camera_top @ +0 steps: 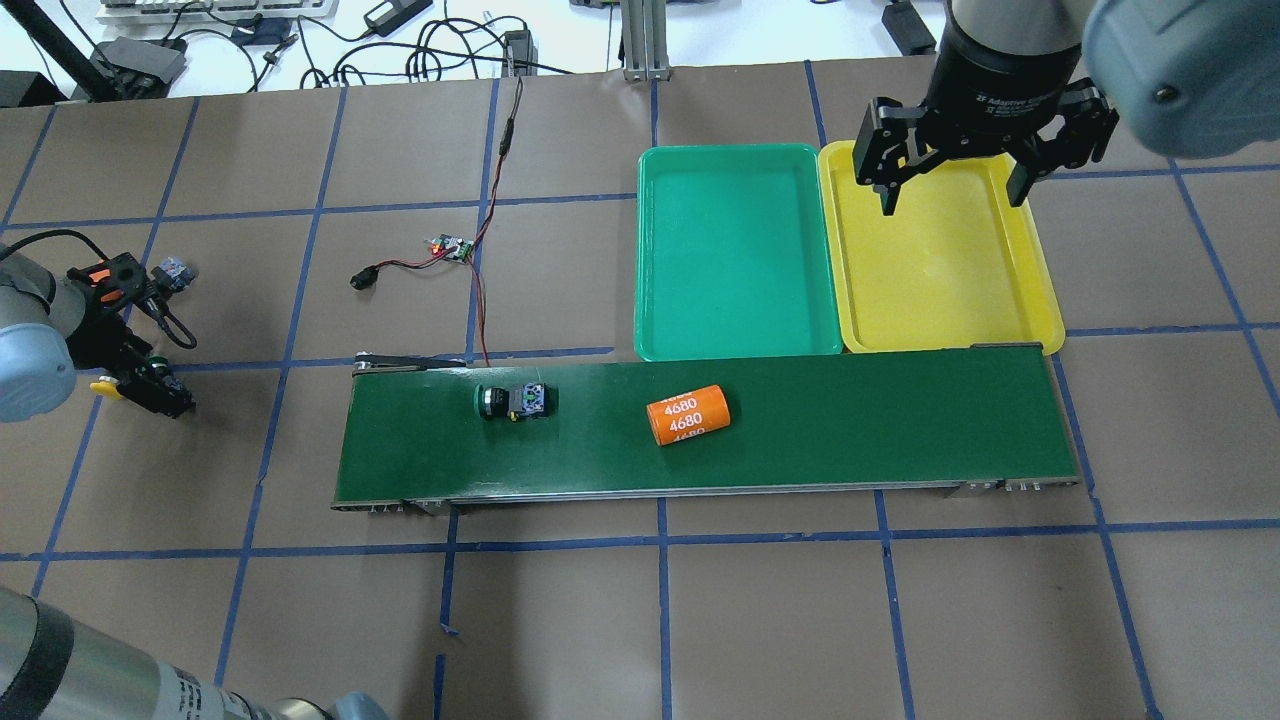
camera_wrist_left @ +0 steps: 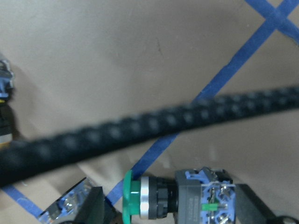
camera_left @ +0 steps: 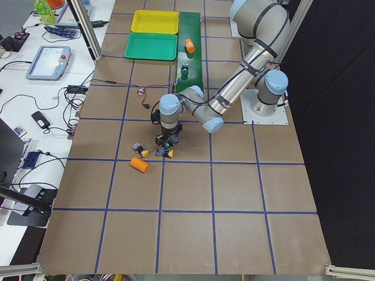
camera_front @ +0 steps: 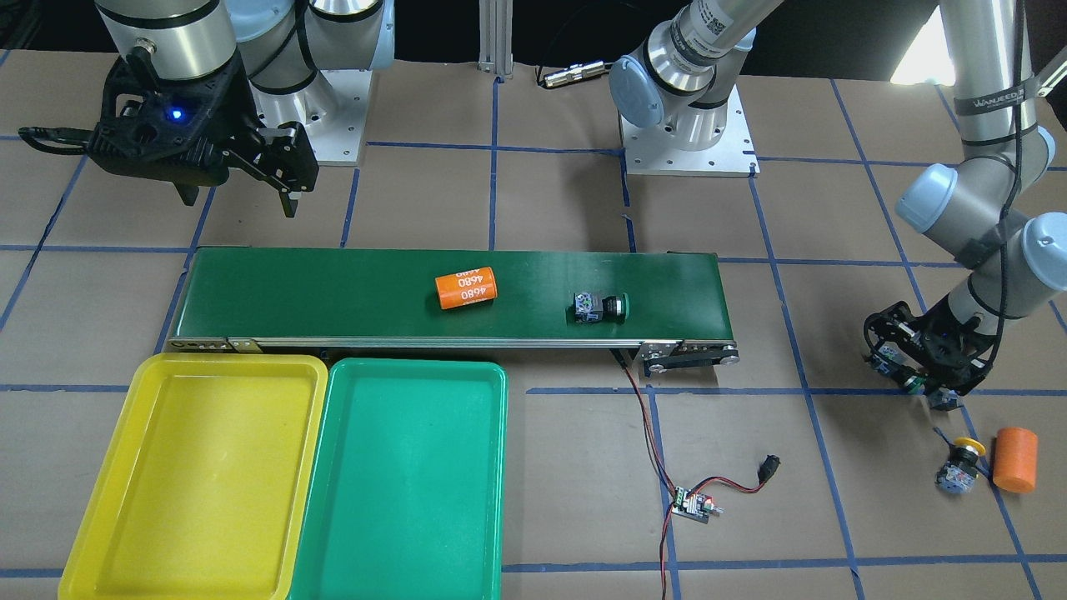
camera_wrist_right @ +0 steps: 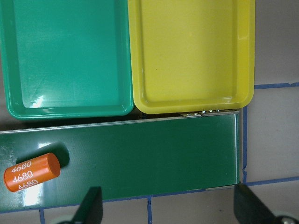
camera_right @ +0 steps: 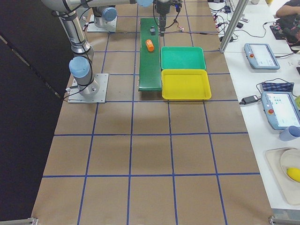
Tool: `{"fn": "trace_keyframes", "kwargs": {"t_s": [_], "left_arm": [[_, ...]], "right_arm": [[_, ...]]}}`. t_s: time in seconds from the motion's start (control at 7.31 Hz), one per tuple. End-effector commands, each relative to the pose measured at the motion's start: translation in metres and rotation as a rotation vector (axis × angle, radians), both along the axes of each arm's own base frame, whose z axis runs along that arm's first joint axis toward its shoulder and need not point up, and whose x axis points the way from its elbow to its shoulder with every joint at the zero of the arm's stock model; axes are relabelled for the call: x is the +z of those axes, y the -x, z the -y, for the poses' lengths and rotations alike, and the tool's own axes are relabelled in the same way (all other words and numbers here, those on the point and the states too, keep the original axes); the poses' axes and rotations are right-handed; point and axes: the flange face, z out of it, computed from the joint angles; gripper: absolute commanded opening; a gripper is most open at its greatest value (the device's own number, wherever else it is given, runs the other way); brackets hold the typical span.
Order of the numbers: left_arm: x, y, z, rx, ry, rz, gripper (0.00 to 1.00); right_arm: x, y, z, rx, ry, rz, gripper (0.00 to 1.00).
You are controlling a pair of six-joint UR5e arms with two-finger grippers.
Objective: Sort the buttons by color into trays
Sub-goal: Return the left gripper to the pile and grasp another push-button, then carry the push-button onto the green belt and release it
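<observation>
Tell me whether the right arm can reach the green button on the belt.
Probably yes, at a stretch. The right arm's fingers hang open and empty near one end of the belt; the green button lies uncovered toward the other end, past the orange cylinder.

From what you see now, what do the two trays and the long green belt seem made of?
Yellow tray and green tray: likely moulded plastic, glossy; soft highlights, rounded corners. Belt: smooth dark green, perhaps rubber or PVC; faint sheen.
</observation>
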Motion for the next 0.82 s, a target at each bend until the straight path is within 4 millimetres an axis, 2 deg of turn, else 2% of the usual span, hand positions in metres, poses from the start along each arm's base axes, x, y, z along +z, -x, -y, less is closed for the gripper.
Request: {"fn": "trace_keyframes", "kwargs": {"t_s": [0.0,0.14,0.27,0.41,0.68], "left_arm": [[-0.006,-0.001,-0.001,0.007,-0.01,-0.006,0.96],[-0.008,0.0,-0.002,0.017,-0.015,-0.006,0.68],[0.004,-0.003,0.0,0.019,-0.003,0.015,0.77],[0.012,-0.002,-0.001,0.033,0.005,0.02,0.92],[0.012,-0.001,-0.002,0.058,-0.002,0.014,1.0]], "right_arm": [[0.0,0.0,0.0,0.0,0.0,0.0,1.0],[-0.001,0.0,0.0,0.0,-0.001,0.0,1.0],[-0.001,0.0,0.0,0.0,-0.001,0.0,1.0],[-0.001,0.0,0.0,0.0,-0.001,0.0,1.0],[-0.001,0.0,0.0,0.0,-0.001,0.0,1.0]]}}
